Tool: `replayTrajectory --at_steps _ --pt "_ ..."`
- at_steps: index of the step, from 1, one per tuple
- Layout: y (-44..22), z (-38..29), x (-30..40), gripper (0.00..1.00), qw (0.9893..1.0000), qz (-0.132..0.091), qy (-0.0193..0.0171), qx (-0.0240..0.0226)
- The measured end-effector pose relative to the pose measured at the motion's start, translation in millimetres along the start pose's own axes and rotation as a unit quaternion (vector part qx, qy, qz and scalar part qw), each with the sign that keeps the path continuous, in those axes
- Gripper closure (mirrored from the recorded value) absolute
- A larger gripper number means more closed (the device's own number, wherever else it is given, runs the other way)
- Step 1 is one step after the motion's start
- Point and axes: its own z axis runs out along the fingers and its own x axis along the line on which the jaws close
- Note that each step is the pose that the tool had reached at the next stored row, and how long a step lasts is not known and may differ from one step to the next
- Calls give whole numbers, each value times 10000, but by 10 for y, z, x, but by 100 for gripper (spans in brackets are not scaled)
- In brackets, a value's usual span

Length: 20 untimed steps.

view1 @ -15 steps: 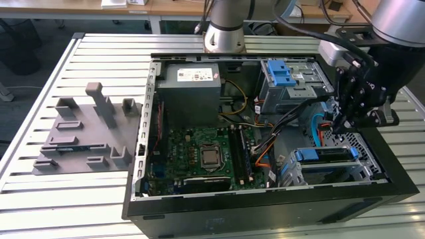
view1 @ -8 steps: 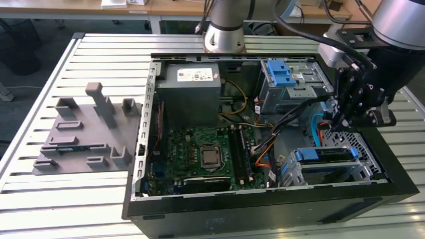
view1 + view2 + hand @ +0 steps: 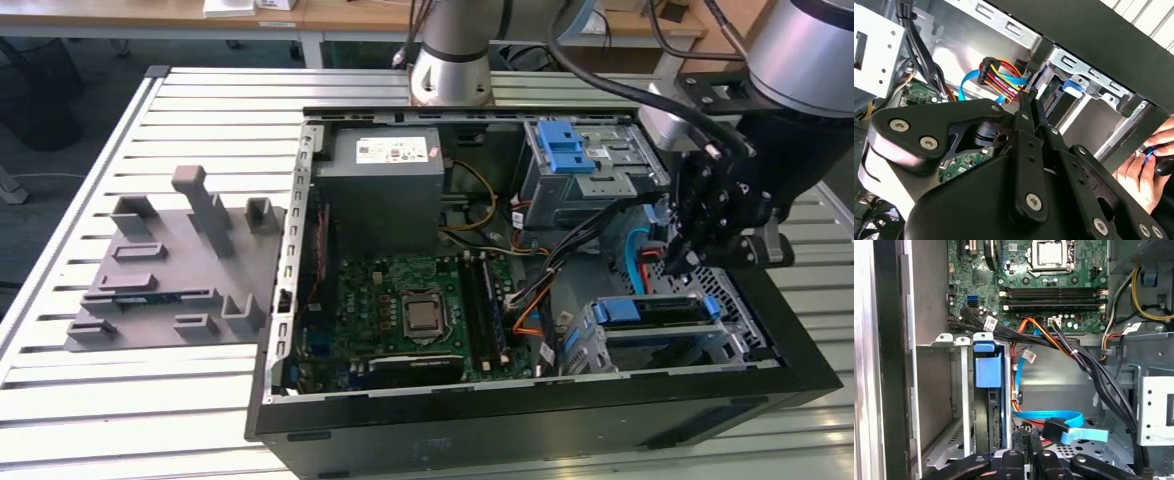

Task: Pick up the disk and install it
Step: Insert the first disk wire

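Disk (image 3: pixel 651 312) already in the metal cage (image 3: pixel 727 345) at the case's corner, right under the pincer (image 3: pixel 681 265). Pincer hanging just above it, fingers nearly together, holding some cables.

Looks like a stiff metal brick: heavy for how small it is, hard, smooth and slippery on its flat faces. Would not bend, but probably hates bumps and drops. Best held by the two long sides where the blue plastic rails run, not by the label face. Needs a firm squeeze and a slow, straight slide.

Lies long-ways in the cage. Blue tab (image 3: pixel 988 367) at one end, facing the green board (image 3: pixel 1054 285); other end pointing toward the case's outer wall. Long side running about across the exterior view, left to right.

At the pincer, a bunch of red, yellow and blue cables (image 3: pixel 1001 75), near the cage mouth. Farther out, black case (image 3: pixel 534 425) on the slatted worktop (image 3: pixel 200 400). Beyond the case wall, a person's hand (image 3: pixel 1146 162) in the second wrist view.
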Motion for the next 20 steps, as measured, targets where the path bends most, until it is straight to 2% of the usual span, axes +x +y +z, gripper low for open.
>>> replayTrajectory --at_steps 5,10,15,20 --pt "0 24 90 84 10000 2 -1 -2" --pt "0 31 102 84 10000 2 -2 -3" --pt "-1 44 176 84 10000 2 -2 -3" --pt "1 64 214 84 10000 42 0 -4"
